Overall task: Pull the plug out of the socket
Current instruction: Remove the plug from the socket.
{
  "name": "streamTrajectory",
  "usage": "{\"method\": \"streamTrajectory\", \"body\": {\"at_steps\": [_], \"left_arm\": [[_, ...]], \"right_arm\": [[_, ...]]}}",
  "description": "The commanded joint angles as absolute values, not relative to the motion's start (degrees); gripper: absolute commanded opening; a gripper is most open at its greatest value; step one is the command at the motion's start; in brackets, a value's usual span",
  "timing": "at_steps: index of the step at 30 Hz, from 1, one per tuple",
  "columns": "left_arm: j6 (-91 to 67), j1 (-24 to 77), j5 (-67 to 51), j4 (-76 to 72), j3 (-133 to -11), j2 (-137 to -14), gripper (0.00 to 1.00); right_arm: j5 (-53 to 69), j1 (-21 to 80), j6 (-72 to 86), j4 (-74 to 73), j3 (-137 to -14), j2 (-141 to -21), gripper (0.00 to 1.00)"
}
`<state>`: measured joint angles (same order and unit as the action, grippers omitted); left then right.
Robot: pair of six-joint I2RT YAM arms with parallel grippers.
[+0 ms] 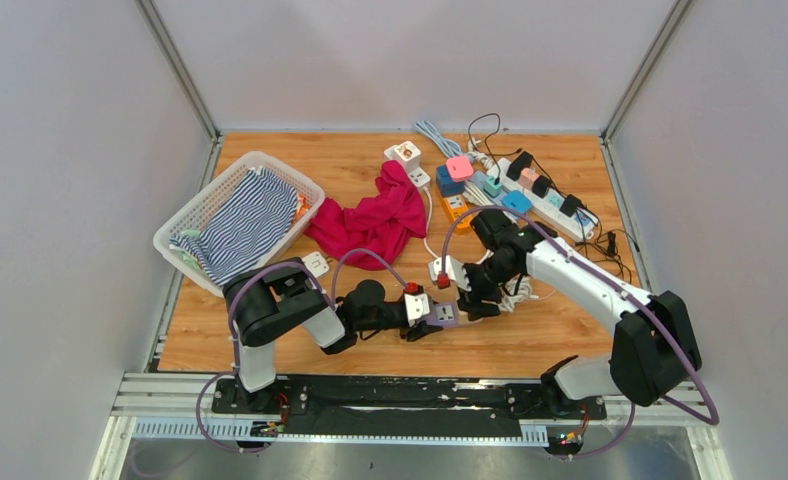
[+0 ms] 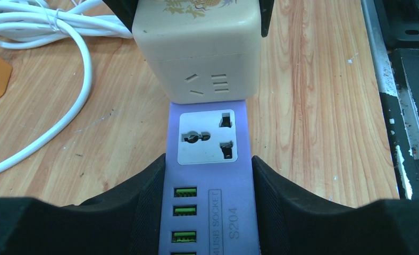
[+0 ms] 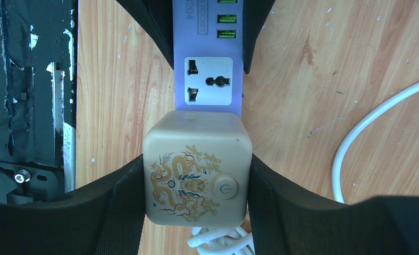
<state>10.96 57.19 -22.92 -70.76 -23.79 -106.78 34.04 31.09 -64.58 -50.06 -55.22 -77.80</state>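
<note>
A purple socket strip (image 2: 207, 212) with green USB ports lies flat on the wooden table near its front edge. My left gripper (image 2: 207, 164) is shut on it, one black finger (image 2: 143, 207) pressed against each long side. A cream cube plug (image 3: 197, 170) printed with a gold dragon sits plugged into the strip's far end (image 3: 208, 79). My right gripper (image 3: 195, 159) is shut on this cube from both sides. In the top view the two grippers (image 1: 425, 318) (image 1: 475, 300) meet nose to nose over the strip (image 1: 444, 314).
A white cable (image 2: 48, 32) coils just behind the cube. A white basket (image 1: 185, 215) with striped cloth stands at the left, a red cloth (image 1: 375, 220) in the middle, and power strips with adapters (image 1: 530, 190) at the back right. The black rail (image 1: 370, 390) borders the table's near edge.
</note>
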Motion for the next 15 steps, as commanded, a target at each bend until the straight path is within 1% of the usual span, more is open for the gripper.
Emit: {"method": "streamTrajectory", "body": {"at_steps": [1, 5, 8, 11, 15], "left_arm": [[9.49, 57.1, -23.72, -71.46, -24.26, -106.85, 0.0], [2.03, 53.48, -26.85, -75.71, -23.3, -106.76, 0.0], [0.31, 52.04, -27.79, -81.87, -21.6, -107.64, 0.0], [1.16, 52.37, -29.34, -80.0, -22.31, -107.58, 0.0], [4.34, 53.98, -28.62, -73.86, -24.09, -106.98, 0.0]], "right_arm": [[36.52, 30.66, -65.5, -49.74, -53.36, -74.71, 0.0], [39.22, 30.69, -68.09, -47.68, -49.89, -70.76, 0.0], [37.82, 30.48, -67.91, -45.58, -48.36, -69.49, 0.0], [37.82, 28.5, -64.31, -45.62, -50.98, -72.05, 0.0], [37.81, 27.33, -63.68, -46.65, -51.85, -74.19, 0.0]]}}
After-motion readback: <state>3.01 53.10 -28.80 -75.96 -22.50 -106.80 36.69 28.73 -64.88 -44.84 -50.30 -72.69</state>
